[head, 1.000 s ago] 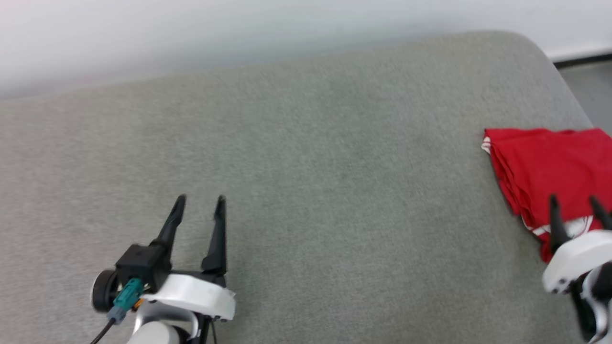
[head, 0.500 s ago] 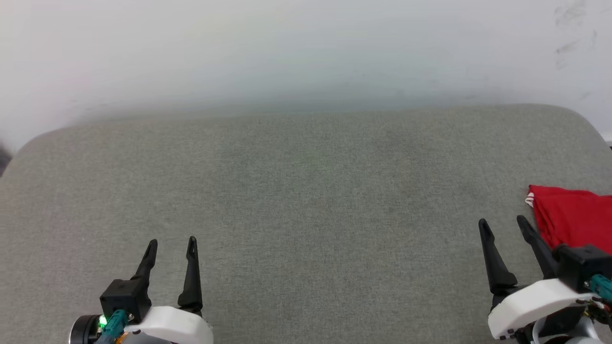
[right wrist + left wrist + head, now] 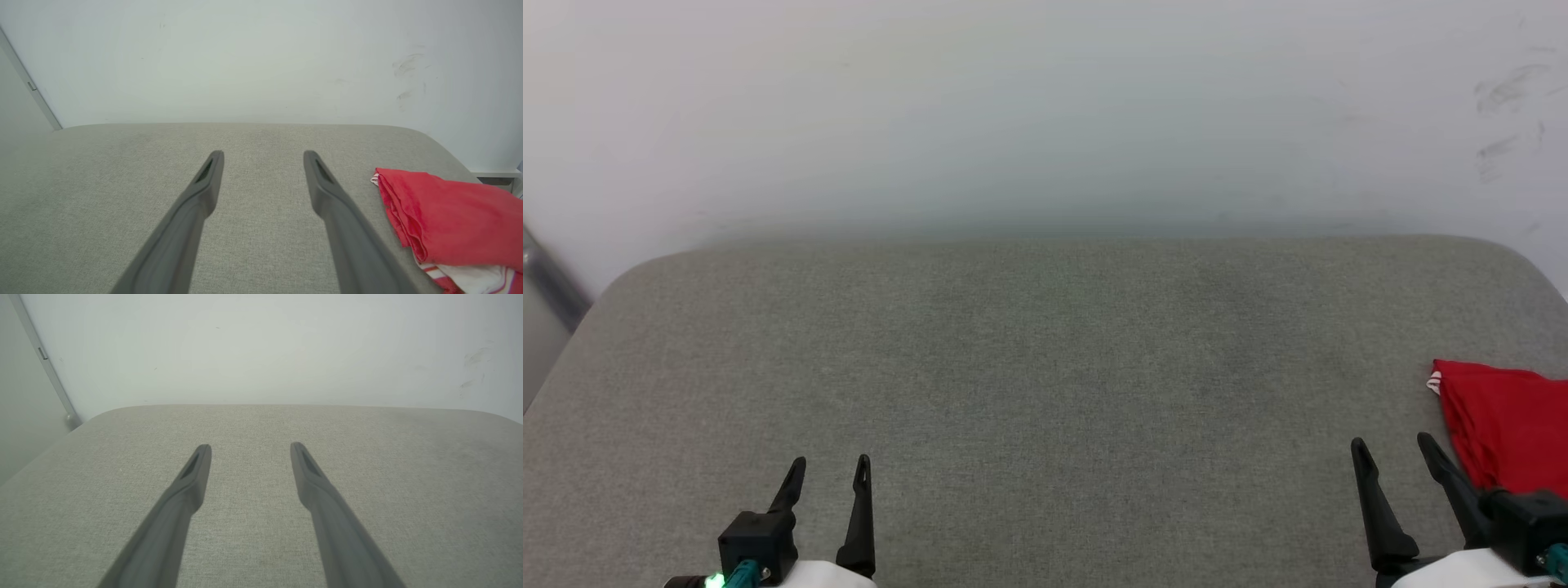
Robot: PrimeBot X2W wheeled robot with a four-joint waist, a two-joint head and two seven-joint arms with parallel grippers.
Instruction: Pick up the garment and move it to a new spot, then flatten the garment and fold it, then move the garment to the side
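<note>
Clearly places the garment (image 3: 1503, 425) as a folded red stack at the right edge of the grey cushion (image 3: 1045, 367), with white, red-striped sleeve cloth showing at its near end; sets the right gripper (image 3: 1391, 443) just left of it, fingers spread wide and holding nothing. Leaves the left gripper (image 3: 832, 461) at the near left, well apart from the garment, equally wide and empty over bare cushion; backs everything with a pale wall (image 3: 1045, 122) on the far side.
</note>
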